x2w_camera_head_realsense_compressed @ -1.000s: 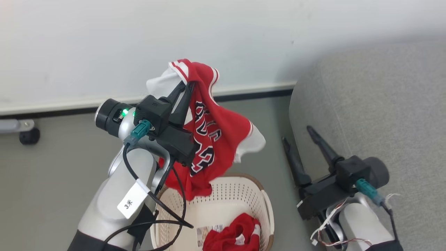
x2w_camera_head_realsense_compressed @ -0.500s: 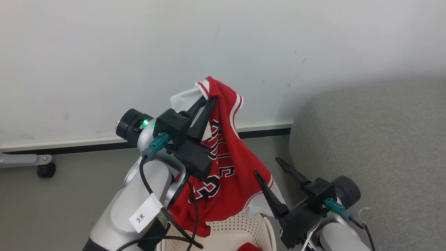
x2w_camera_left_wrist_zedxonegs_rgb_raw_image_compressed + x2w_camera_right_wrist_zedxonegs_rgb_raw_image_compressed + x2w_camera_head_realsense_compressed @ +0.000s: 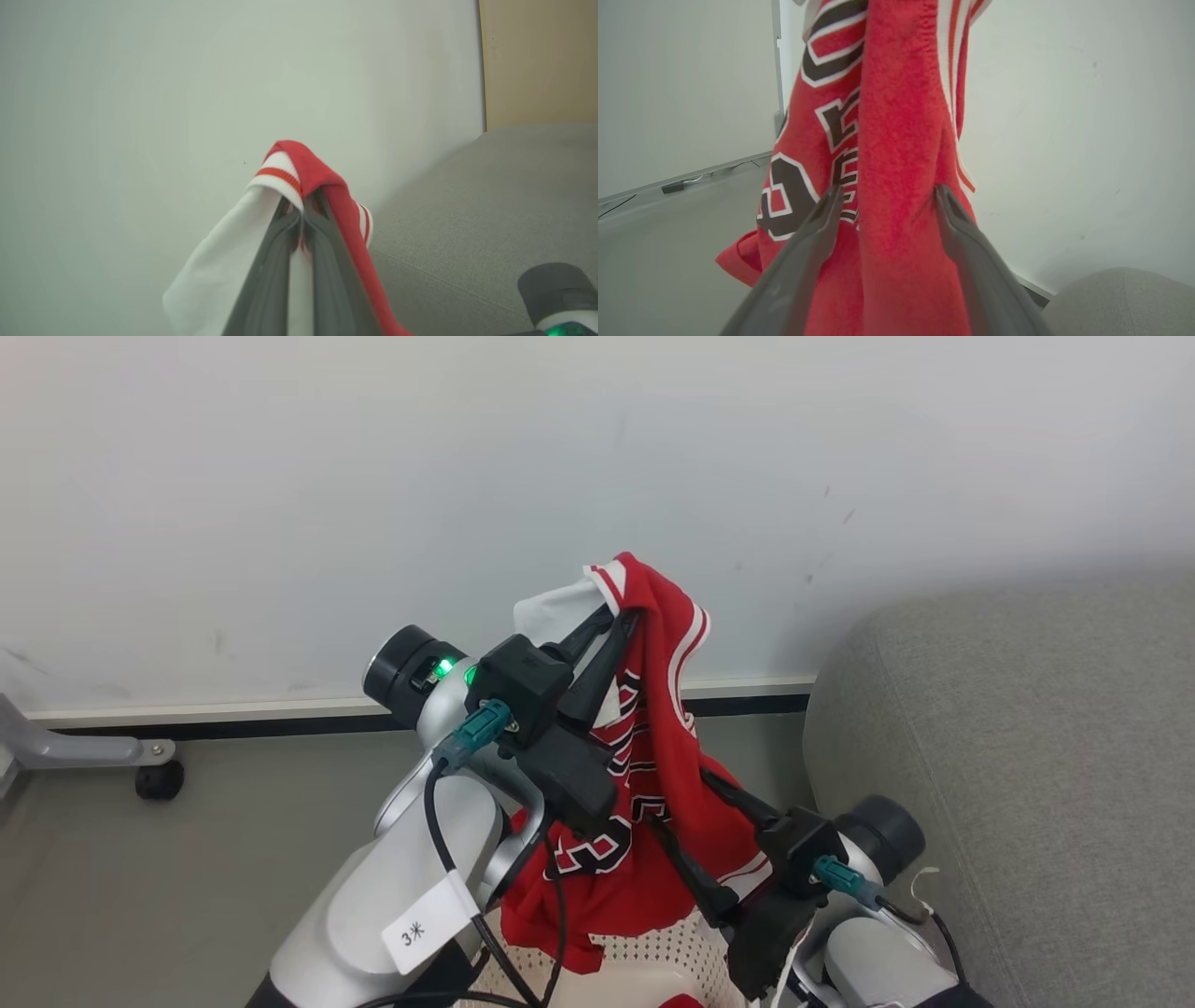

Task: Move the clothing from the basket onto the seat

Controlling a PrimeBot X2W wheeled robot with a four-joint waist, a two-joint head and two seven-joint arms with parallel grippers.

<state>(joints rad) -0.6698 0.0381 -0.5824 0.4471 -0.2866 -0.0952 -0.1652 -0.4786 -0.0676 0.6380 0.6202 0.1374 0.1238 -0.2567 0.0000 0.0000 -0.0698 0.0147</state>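
Since a second ago our head camera has shifted, so the basket (image 3: 649, 947) now sits at the bottom edge of the head view. Our right fingers (image 3: 695, 885) have truly moved: they stood near the seat (image 3: 1008, 756), apart from the cloth, and now reach into the hanging jersey (image 3: 674, 747).

Our left fingers (image 3: 607, 663) are clenched on the jersey near its white-trimmed top edge, holding it up in front of the pale wall (image 3: 597, 476). From the left wrist, the two fingers (image 3: 322, 261) press together with a red-and-white fold (image 3: 322, 182) pinched at their tips and a white sleeve hanging to one side.

The jersey hangs above the basket, with its lower hem draping down in front of the perforated wall, and the seat lies to our right, not touched by the cloth.

Our right fingers (image 3: 826, 210) are spread wide – released, not gripping – with one on each side of a thick vertical fold of the jersey (image 3: 896, 116). The dark lettering shows just beside that fold. Whether the fabric presses on both fingers we cannot tell.

A small patch of red shows at the bottom of the head view inside the basket; it is too cut off to name. A wheeled leg (image 3: 154, 775) stands on the grey floor (image 3: 233, 840) at far left.
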